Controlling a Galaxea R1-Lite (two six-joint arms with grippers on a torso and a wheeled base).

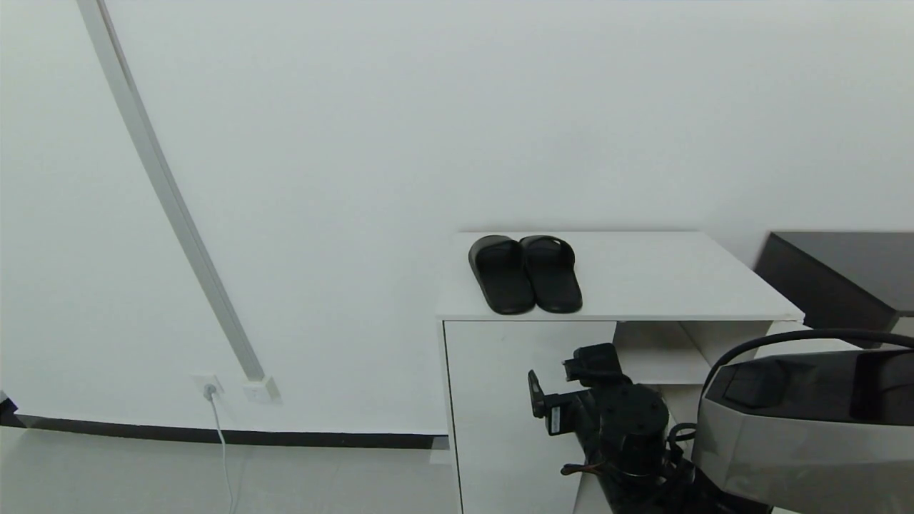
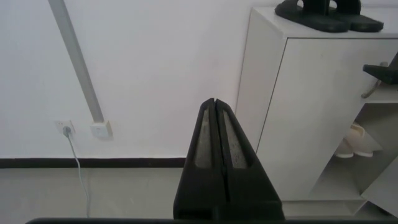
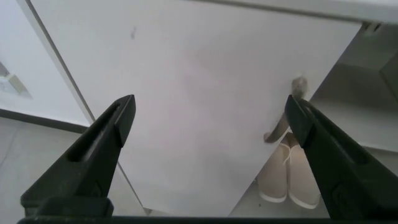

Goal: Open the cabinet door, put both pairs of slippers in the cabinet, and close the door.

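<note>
A pair of black slippers (image 1: 525,273) lies side by side on top of the white cabinet (image 1: 643,282); the left wrist view shows these black slippers (image 2: 329,14) too. The cabinet's left door (image 1: 521,400) is closed, while the right half stands open and shows its shelves (image 1: 664,353). A pair of white slippers (image 3: 289,177) sits on a low shelf inside, and the white pair (image 2: 357,140) shows in the left wrist view as well. My right gripper (image 3: 210,104) is open, facing the closed door near its handle (image 3: 297,85). My left gripper (image 2: 214,102) is shut and empty, off to the cabinet's left.
A dark cabinet (image 1: 835,275) stands to the right of the white one. On the wall to the left run a slanted cable duct (image 1: 164,185) and a socket with a plugged cord (image 1: 209,391). Open floor (image 1: 214,471) lies left of the cabinet.
</note>
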